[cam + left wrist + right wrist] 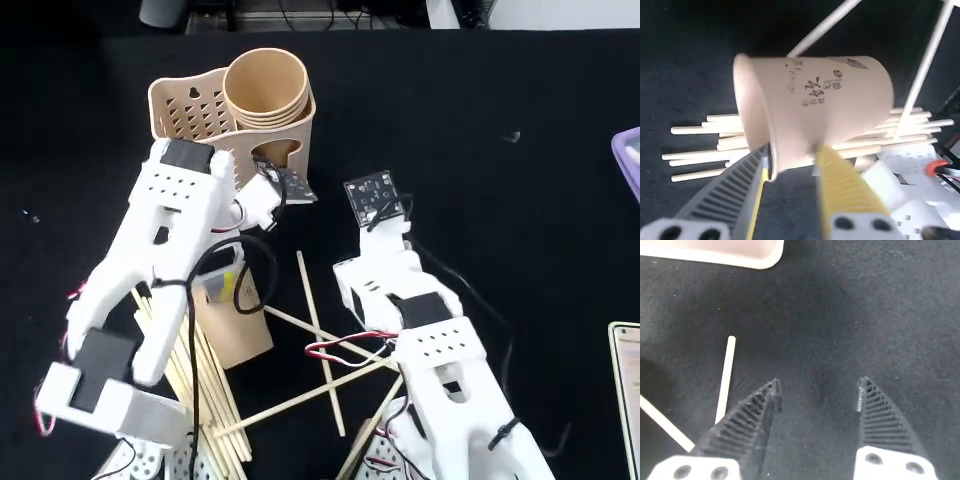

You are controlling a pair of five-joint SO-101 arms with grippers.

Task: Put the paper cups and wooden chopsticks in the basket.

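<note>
The left jaws are closing on the paper cup's rim, above the chopsticks [705, 150]. Light and thin-walled, it probably crushes easily; the rolled rim seems the stiffest hold. The right jaws gape empty.

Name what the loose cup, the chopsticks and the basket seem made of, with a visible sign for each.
Cup: paper, apparently; matte tan wall, rolled rim, printed marks.
Chopsticks: likely wood or bamboo; pale, bare, matte sticks.
Basket: probably plastic; smooth beige moulded wall with regular holes.
</note>
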